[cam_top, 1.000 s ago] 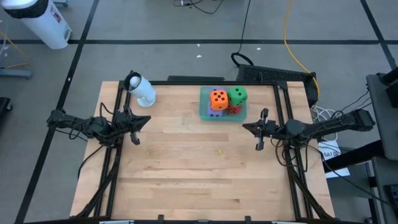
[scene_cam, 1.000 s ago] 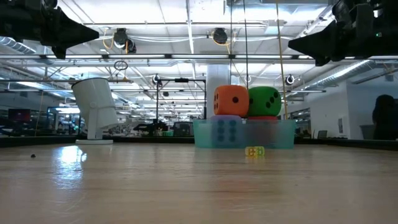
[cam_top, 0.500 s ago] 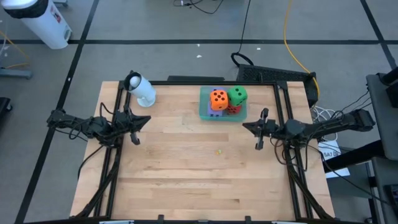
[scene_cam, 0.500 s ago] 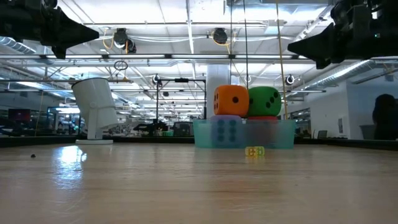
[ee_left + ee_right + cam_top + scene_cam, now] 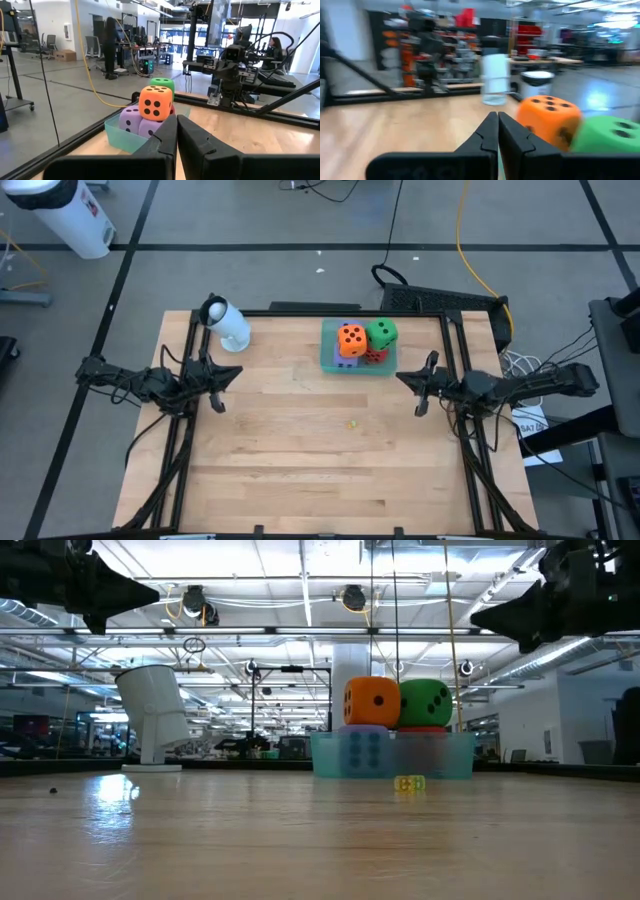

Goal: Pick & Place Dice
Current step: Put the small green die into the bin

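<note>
Fingers together on both the left gripper (image 5: 214, 387) and right gripper (image 5: 423, 385); your dice (image 5: 351, 338) sit trayed at the surface's far edge, but two tiny ones still lie out on the table.

Grey floor (image 5: 250, 220) crossed by dark lines; a white bin (image 5: 65, 215) at ten o'clock, a yellow cable (image 5: 465, 240) at one o'clock. Bright ceiling lights (image 5: 300, 580) overhead.
</note>
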`<state>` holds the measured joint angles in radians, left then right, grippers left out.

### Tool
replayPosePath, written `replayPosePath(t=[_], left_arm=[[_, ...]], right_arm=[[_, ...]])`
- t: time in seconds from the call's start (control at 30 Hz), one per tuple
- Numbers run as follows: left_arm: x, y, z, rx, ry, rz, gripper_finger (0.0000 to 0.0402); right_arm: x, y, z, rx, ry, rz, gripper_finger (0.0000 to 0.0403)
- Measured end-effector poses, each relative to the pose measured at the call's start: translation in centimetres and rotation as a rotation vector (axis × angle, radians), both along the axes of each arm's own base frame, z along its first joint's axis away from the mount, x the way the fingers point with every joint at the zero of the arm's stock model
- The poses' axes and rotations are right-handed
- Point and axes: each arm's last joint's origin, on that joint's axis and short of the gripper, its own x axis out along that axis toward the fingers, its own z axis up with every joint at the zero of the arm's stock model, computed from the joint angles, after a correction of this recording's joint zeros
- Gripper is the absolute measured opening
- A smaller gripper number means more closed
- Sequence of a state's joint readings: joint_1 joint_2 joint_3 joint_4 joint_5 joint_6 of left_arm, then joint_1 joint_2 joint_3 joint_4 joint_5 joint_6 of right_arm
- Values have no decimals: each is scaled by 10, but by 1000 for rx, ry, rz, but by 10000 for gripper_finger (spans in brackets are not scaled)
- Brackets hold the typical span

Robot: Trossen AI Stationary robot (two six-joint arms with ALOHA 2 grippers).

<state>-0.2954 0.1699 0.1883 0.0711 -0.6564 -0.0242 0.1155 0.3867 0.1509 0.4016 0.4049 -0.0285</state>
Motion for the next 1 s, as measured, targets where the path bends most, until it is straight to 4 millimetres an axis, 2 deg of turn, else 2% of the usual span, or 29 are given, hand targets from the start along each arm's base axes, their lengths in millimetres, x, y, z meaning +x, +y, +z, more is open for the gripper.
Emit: replayPosePath(t=[0.43,0.7,1.0], left_arm=[[0,0,0,-28,-10,-2,19],[0,0,0,-1,0,0,19],[0,0,0,-7,-2,0,19]], right_arm=[[-7,3,2,49,-26,293,0],[-9,-6,-4,61,26,236,0],[-9,-12,-17,32,82,287,0]])
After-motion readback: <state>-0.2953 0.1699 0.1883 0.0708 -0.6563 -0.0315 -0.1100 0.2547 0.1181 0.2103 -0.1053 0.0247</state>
